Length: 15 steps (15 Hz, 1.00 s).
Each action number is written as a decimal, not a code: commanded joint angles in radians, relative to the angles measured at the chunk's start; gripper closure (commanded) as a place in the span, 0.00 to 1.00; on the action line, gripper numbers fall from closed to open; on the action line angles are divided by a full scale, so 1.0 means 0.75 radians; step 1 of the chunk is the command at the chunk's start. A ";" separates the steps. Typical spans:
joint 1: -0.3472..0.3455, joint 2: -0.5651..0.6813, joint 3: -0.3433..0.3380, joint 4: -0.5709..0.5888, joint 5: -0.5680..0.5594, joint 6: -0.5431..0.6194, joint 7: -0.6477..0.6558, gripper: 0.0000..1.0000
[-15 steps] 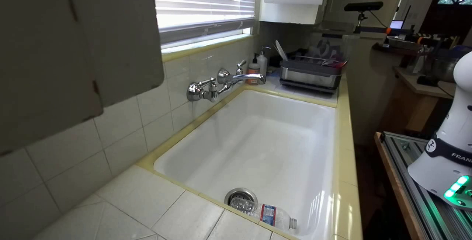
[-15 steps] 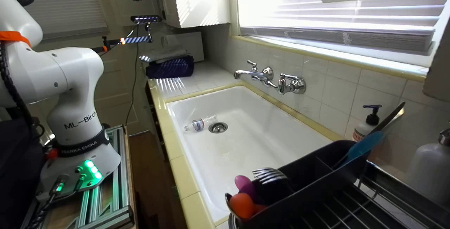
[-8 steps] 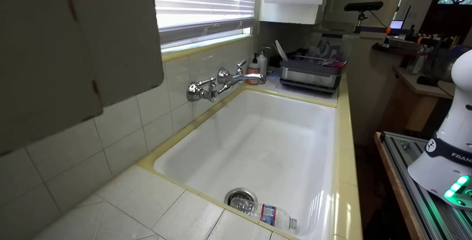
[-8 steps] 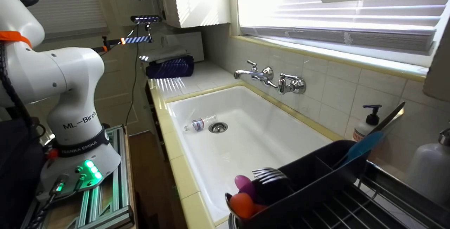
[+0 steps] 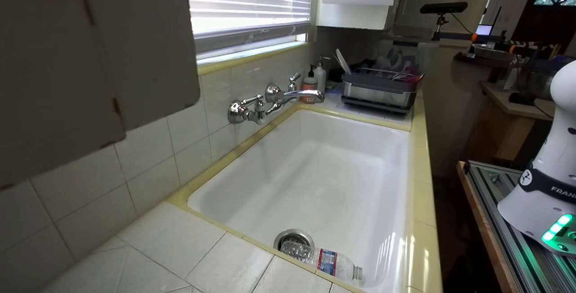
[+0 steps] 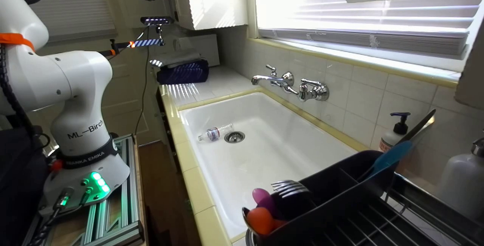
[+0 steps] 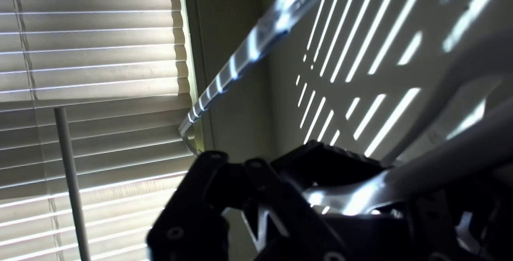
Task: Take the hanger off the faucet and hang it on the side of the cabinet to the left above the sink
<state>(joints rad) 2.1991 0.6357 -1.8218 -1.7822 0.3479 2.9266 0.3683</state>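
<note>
Currently, gripper (image 7: 348, 189): clenched on the hanger (image 7: 445, 162); its tube runs in among the dark fingers in the wrist view, their tips too shadowed to make out fully.
Hanger: in the gripper's grasp, its pale tube slanting in from the right edge of the wrist view, a curved length parting from it toward the same edge.
Glossy rod (image 7: 240, 60): slants from the top of the wrist view down to the left, banded with light; whether it belongs to the hanger cannot be told.
Blinds (image 7: 100, 52): fill the left of the wrist view, behind the rod's lower end.
Panel (image 7: 372, 80): on the right there, crossed by slanting sun stripes.
Faucet (image 5: 297, 96): chrome, fixed to the tiled wall (image 5: 148, 162) above the sink (image 5: 328, 176), spout reaching out over it, in both exterior views.
Cabinet (image 5: 153, 54): grey-beige, chipped along its edges, near left in an exterior view.
Bottle (image 5: 327, 261): clear plastic, lying on its side in the sink, just beside the drain (image 6: 235, 137).
Dish rack (image 5: 378, 90): far end of the sink in an exterior view, next to pump bottles (image 5: 309, 87).
Arm (image 6: 81, 79): white Franka, left in an exterior view, its upper links reaching past the top edge.
</note>
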 commanded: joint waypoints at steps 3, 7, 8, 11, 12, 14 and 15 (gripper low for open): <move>0.060 -0.010 -0.032 -0.015 -0.029 -0.069 0.000 0.61; 0.073 0.039 -0.084 -0.047 -0.022 -0.068 0.020 0.30; 0.070 0.060 -0.100 -0.056 -0.020 -0.072 0.029 0.23; 0.058 0.114 -0.144 -0.080 -0.019 -0.124 0.046 0.01; 0.056 0.127 -0.155 -0.089 -0.021 -0.149 0.047 0.00; 0.063 0.132 -0.172 -0.096 -0.022 -0.204 0.042 0.00; 0.071 0.123 -0.176 -0.096 -0.021 -0.219 0.031 0.00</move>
<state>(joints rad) 2.2286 0.7028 -1.9210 -1.8242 0.3464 2.8214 0.3727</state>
